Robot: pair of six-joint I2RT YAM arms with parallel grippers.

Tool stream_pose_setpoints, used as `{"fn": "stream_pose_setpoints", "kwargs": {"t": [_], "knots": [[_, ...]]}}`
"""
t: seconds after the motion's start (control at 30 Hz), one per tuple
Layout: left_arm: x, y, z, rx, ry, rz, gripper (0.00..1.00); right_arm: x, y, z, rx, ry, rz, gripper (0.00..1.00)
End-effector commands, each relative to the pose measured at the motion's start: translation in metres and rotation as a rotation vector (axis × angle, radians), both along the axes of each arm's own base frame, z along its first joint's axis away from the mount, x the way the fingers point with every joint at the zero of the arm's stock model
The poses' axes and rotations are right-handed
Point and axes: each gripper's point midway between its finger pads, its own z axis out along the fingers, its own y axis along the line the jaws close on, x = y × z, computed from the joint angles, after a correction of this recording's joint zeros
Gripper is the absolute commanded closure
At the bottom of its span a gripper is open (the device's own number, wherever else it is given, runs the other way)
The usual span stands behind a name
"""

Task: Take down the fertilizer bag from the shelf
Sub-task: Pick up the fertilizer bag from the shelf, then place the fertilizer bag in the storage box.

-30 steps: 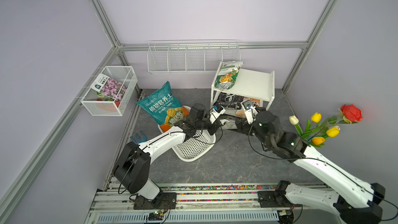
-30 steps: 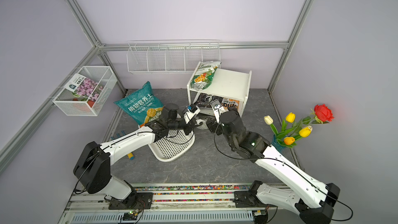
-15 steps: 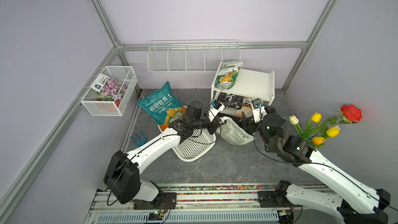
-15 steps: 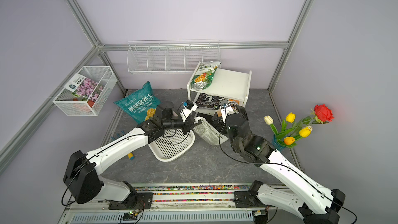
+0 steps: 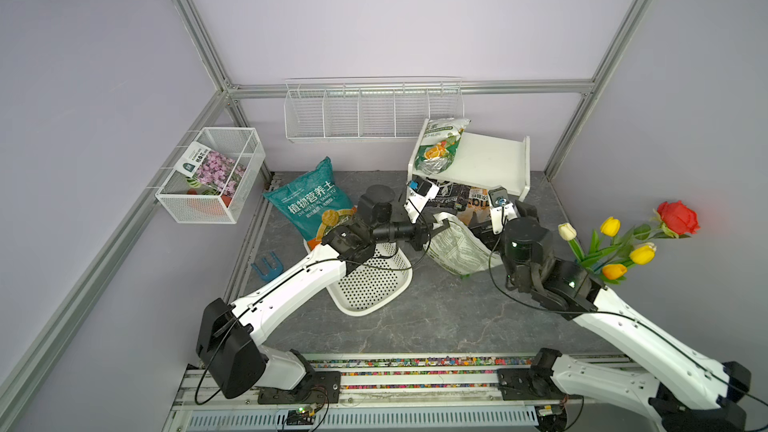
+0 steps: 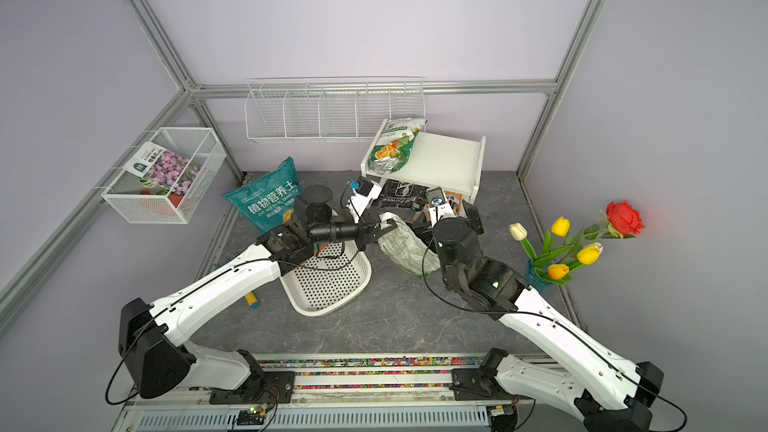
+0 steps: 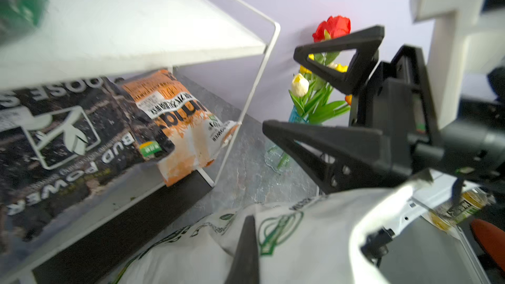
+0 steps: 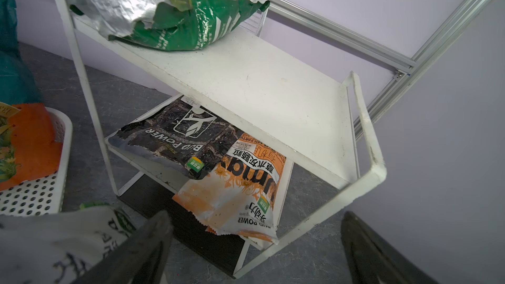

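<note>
Bag (image 5: 455, 249) now pulled off shelf (image 5: 490, 155) and in the air over desk (image 5: 436, 317): left tool (image 5: 441, 226) clamped on its corner to hold it up, right tool (image 8: 252, 222) apart, backed off to clear path.

Soft, even light filled both top views, with faint shadows and the grey metal frame bars (image 5: 193, 31) bowing near the edges. Blur smeared the left wrist view across the small white two-board shelf (image 7: 153, 39). The right wrist view was sharp, with sheen on a crinkled silver-and-green foil bag (image 8: 123, 1).
</note>
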Motion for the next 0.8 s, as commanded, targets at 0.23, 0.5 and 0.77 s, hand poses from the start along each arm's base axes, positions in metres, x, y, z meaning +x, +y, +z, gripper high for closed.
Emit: {"fn": "stream_pose_setpoints", "kwargs": {"t": [0.23,0.5,0.77], "knots": [[0.003,0.097,0.178,-0.301,-0.445,0.428,1.0,0.005,-0.001,0.008,-0.021,-0.009,-0.025,0.01],[0.016,0.151,0.187,-0.291,-0.465,0.711,1.0,0.009,-0.002,-0.004,-0.022,0.012,-0.04,0.01],[0.041,0.169,0.148,-0.214,-0.415,0.862,1.0,0.006,-0.007,-0.002,-0.022,0.006,-0.052,0.01]]}}
